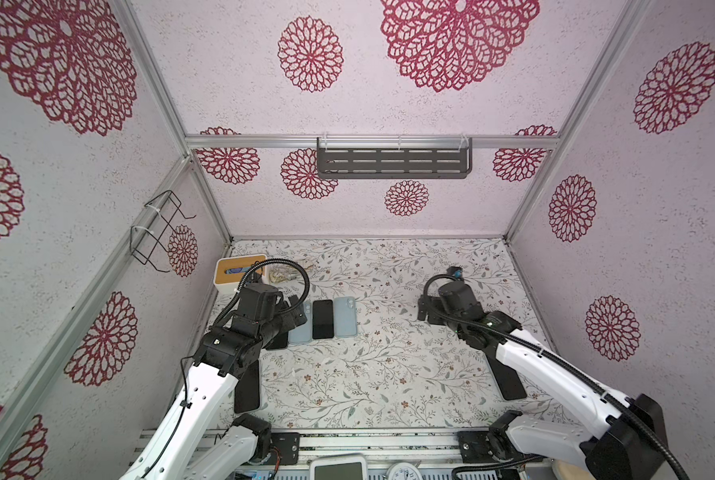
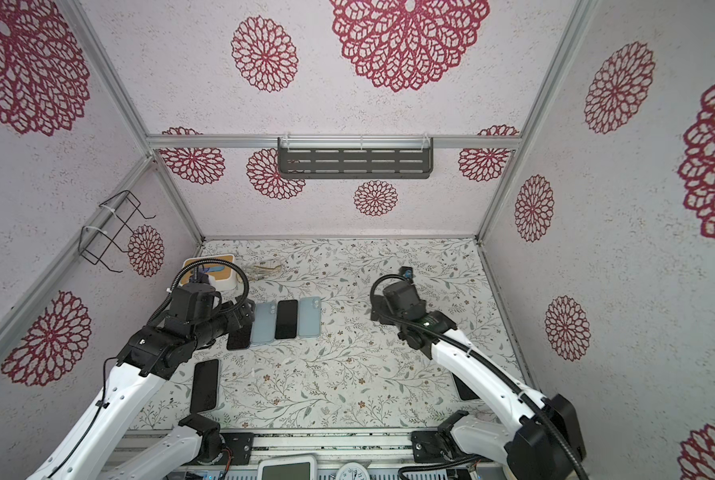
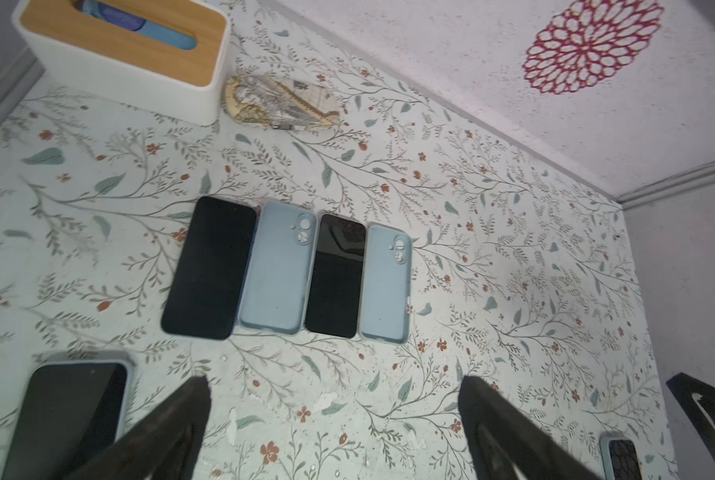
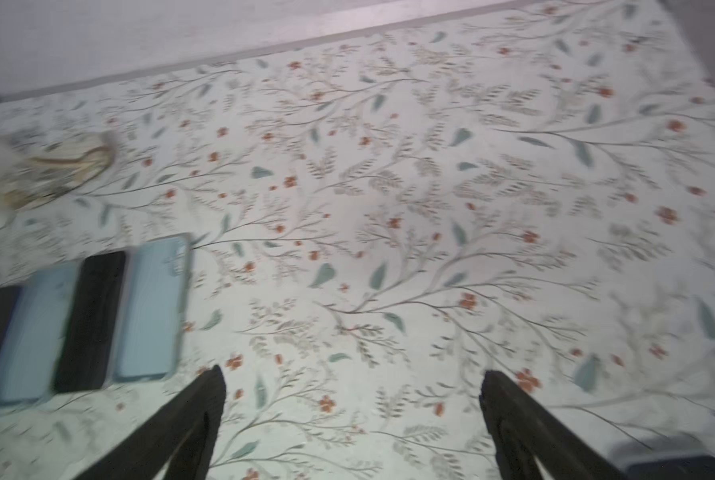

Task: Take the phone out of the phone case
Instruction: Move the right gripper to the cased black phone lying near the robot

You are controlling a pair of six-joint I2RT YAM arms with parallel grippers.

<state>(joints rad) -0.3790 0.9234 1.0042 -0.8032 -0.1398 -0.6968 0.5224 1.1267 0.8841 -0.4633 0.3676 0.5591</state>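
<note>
A black phone in a pale blue phone case [image 1: 247,390] [image 3: 73,411] lies screen up at the front left, beside my left arm. Another cased phone [image 1: 511,380] [image 4: 675,467] lies at the front right, partly under my right arm. Further back is a row of two bare black phones [image 3: 210,268] [image 3: 337,274] alternating with two empty blue cases [image 3: 278,266] [image 3: 387,282]. My left gripper [image 1: 295,309] [image 3: 335,386] hangs open over the row's left end, holding nothing. My right gripper [image 1: 424,309] [image 4: 352,376] is open and empty above bare table right of the row.
A white tissue box with a wooden lid [image 1: 239,272] and a patterned pouch [image 3: 281,104] sit in the back left corner. A grey shelf [image 1: 393,160] hangs on the back wall and a wire rack [image 1: 160,232] on the left wall. A small screen device [image 1: 339,467] stands at the front edge.
</note>
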